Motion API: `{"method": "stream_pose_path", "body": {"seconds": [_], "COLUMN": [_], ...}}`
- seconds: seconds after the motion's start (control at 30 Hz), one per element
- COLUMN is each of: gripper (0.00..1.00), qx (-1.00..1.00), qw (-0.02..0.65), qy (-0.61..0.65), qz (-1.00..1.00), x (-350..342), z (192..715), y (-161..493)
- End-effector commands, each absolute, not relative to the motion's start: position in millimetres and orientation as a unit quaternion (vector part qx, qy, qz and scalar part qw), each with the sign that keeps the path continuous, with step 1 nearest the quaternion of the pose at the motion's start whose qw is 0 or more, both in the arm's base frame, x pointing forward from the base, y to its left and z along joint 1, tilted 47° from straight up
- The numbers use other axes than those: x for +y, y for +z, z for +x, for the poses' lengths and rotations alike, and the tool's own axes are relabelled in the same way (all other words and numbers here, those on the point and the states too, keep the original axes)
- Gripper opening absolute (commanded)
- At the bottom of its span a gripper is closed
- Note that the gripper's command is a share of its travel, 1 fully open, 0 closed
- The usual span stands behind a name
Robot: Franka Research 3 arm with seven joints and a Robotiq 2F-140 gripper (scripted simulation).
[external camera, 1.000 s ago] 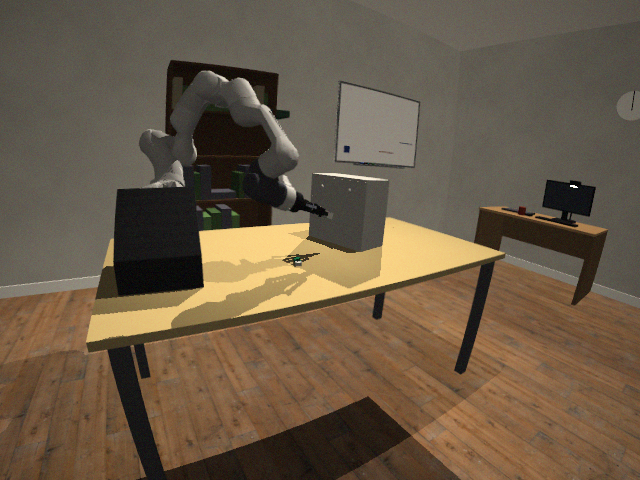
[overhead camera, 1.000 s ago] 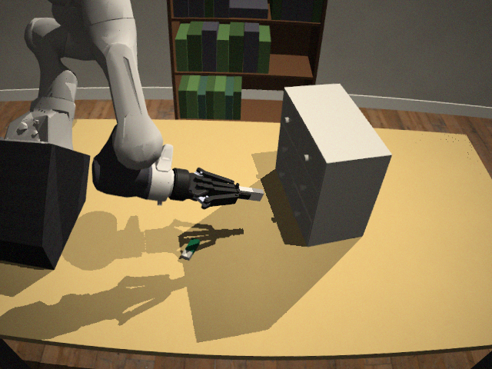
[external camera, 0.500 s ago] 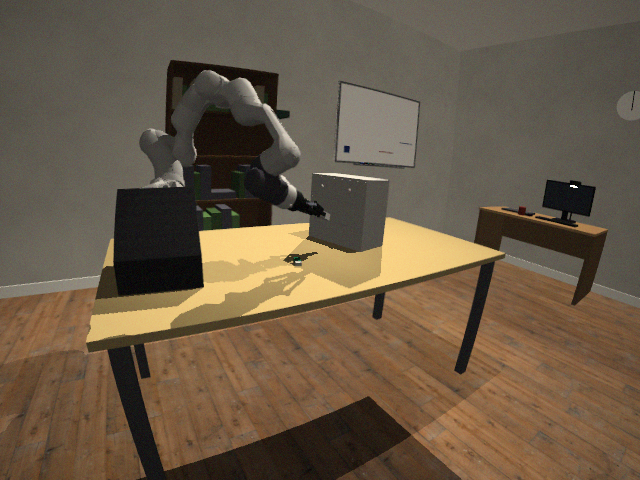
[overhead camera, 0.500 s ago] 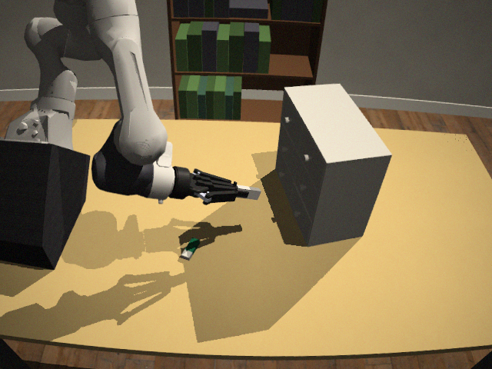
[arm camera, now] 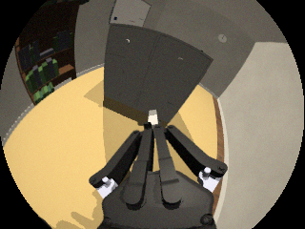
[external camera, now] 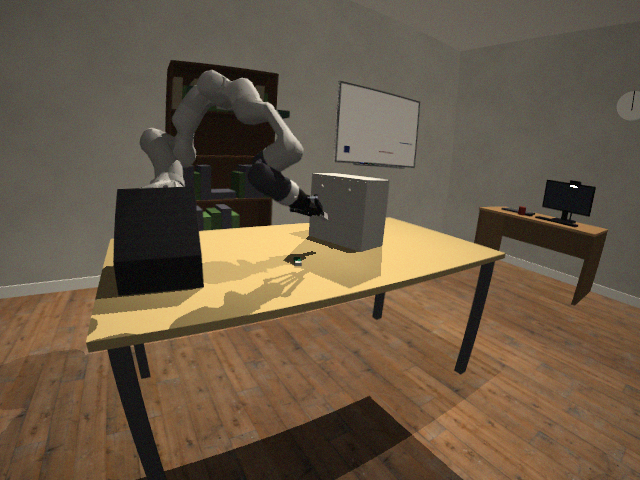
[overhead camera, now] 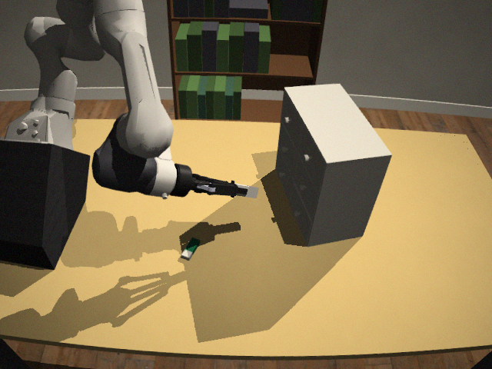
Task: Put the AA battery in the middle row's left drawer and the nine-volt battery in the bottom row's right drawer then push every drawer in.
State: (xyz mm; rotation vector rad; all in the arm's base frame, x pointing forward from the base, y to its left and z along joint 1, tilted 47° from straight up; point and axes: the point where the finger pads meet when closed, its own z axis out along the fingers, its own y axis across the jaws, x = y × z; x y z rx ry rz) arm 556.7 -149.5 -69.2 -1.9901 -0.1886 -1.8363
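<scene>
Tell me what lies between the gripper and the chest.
Top view: only air and bare, partly shadowed table show between the gripper and chest.

The gripper (overhead camera: 247,191) (external camera: 323,214) (arm camera: 153,115) rolled about its own length, so its fingers looked closer together from above, as did their shadow on the table (overhead camera: 377,277) (external camera: 413,258). Relative to the earliest top picture, its fingertips stood slightly farther from the front of the chest (overhead camera: 345,198) (external camera: 351,211) (arm camera: 152,72).
</scene>
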Motion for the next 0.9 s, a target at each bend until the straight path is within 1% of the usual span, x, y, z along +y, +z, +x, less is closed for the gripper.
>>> {"method": "stream_pose_path", "body": {"seconds": [0.0, 0.1, 0.13, 0.27, 0.3, 0.43, 0.47, 0.63, 0.67, 0.77, 0.8, 0.87], "gripper": [0.0, 0.0, 0.0, 0.0, 0.0, 0.0, 0.0, 0.0, 0.0, 0.0, 0.0, 0.0], "qx": [-0.172, -0.172, -0.217, -0.217, -0.264, -0.264, -0.312, -0.312, -0.361, -0.361, -0.406, -0.41], "qw": [0.134, 0.134, 0.104, 0.104, 0.073, 0.073, 0.041, 0.041, 0.007, 0.007, -0.024, -0.028], "qy": [-0.681, -0.681, -0.685, -0.685, -0.686, -0.686, -0.687, -0.687, -0.685, -0.685, -0.682, -0.681], "qz": [-0.699, -0.699, -0.688, -0.688, -0.674, -0.674, -0.655, -0.655, -0.633, -0.633, -0.609, -0.606], "x": [-147.9, -147.9, -146.9, -146.9, -145.9, -145.9, -144.9, -144.9, -144.0, -144.0, -143.2, -143.2], "z": [555.4, 555.4, 554.0, 554.0, 552.4, 552.4, 550.6, 550.6, 548.7, 548.7, 546.6, 546.6], "y": [-66.3, -66.3, -65.6, -65.6, -64.8, -64.8, -64.1, -64.1, -63.4, -63.4, -62.7, -62.7]}}
